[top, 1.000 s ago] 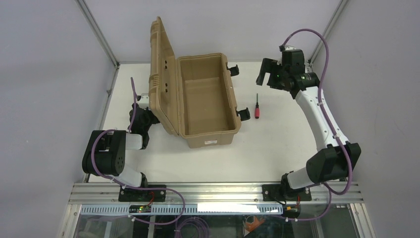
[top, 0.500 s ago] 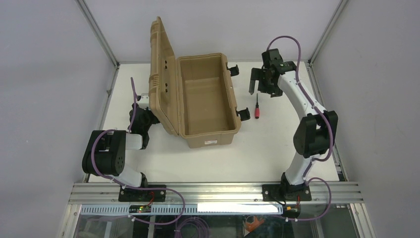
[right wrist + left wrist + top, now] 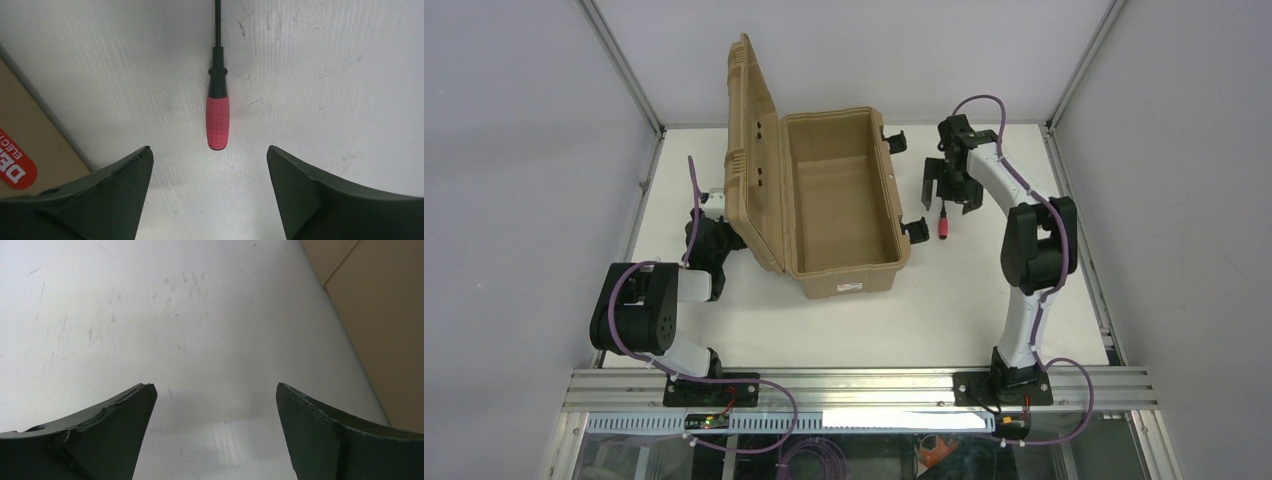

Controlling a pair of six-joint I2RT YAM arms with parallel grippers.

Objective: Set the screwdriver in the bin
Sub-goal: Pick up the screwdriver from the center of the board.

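The screwdriver (image 3: 943, 227), with a red-pink handle and a thin dark shaft, lies on the white table just right of the bin (image 3: 844, 262). The bin is a tan case that stands open with its ribbed lid (image 3: 746, 140) raised on the left. My right gripper (image 3: 946, 195) is open and empty, hovering over the screwdriver's handle end. In the right wrist view the handle (image 3: 218, 122) lies just ahead of my open gripper (image 3: 210, 150), centred between the fingers. My left gripper (image 3: 721, 238) is open and empty beside the lid, low over bare table (image 3: 215, 387).
The bin's black latches (image 3: 915, 229) stick out toward the screwdriver. The bin's tan wall with a red sticker (image 3: 17, 165) shows at the left of the right wrist view. The bin's tan side (image 3: 385, 315) fills the left wrist view's upper right corner. Grey enclosure walls surround the table.
My right arm has folded inward and moved its gripper left and toward me, from the far right corner to over the screwdriver. The left arm, the bin and the screwdriver have not moved.
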